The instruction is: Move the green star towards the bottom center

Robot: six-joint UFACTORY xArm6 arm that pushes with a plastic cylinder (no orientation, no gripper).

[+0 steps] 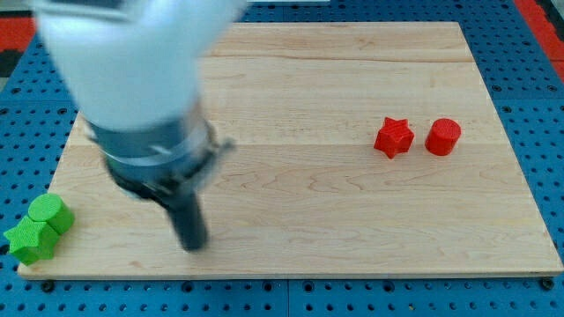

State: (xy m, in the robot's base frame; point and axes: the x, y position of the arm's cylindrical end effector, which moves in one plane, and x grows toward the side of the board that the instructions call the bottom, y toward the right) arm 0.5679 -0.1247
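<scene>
My tip (192, 244) sits low on the worktop (308, 202), near the view's bottom edge and left of centre. No fingers on this rig, only the straight rod, so there is nothing to be apart or together. The arm's pale housing looms large and blurred over the upper left of the view and hides that corner of the board.

Green star (27, 239): at the view's bottom-left corner, overhanging the board's edge a little. It touches a second green block (49, 214), rounded in outline, exact shape unclear, lying just above and to the right of it.

Tip is to the right of the green pair, well apart, on the side the star must travel toward. My reading: this is an approach position, not a pushing one. To send the star rightward along the bottom edge I would need the tip on its left or upper-left side, and there is little board left there.

Obstruction: the other green block is the main nuisance. A push from upper left would carry it along with the star. The path along the bottom toward centre looks free of blocks.

Elsewhere: red star (393, 137) and red cylinder (443, 136), side by side but not touching, at the view's right, well away from the route.
</scene>
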